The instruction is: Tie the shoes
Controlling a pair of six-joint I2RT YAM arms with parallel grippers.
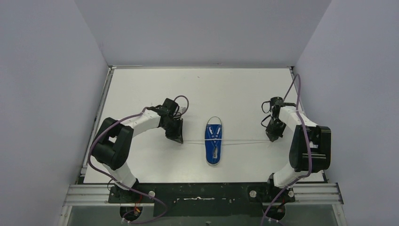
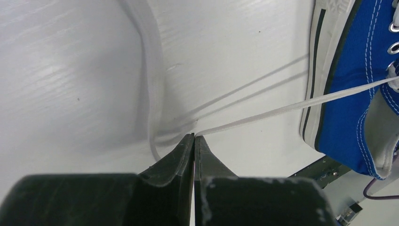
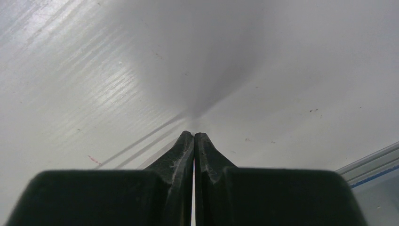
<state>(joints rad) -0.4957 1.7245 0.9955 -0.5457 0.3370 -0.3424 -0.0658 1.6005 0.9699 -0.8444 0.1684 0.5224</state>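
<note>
The blue sneaker [image 1: 213,143] lies in the middle of the white table, its white toe cap toward the back wall. Its white laces are pulled out taut to both sides. My left gripper [image 1: 178,140] is shut on the left lace [image 1: 193,141] just left of the shoe. In the left wrist view the lace [image 2: 282,109] runs from my closed fingertips [image 2: 194,135] to the shoe [image 2: 357,94]. My right gripper [image 1: 272,138] is shut at the end of the right lace [image 1: 244,142]. In the right wrist view the gripper [image 3: 194,133] is closed low over the table, and the lace barely shows.
The white table [image 1: 141,84] is walled on the left, back and right. A metal rail [image 1: 202,193] carrying the arm bases runs along the near edge. A blurred white strip [image 2: 151,84], likely the lace's loose tail, hangs beside the left fingers.
</note>
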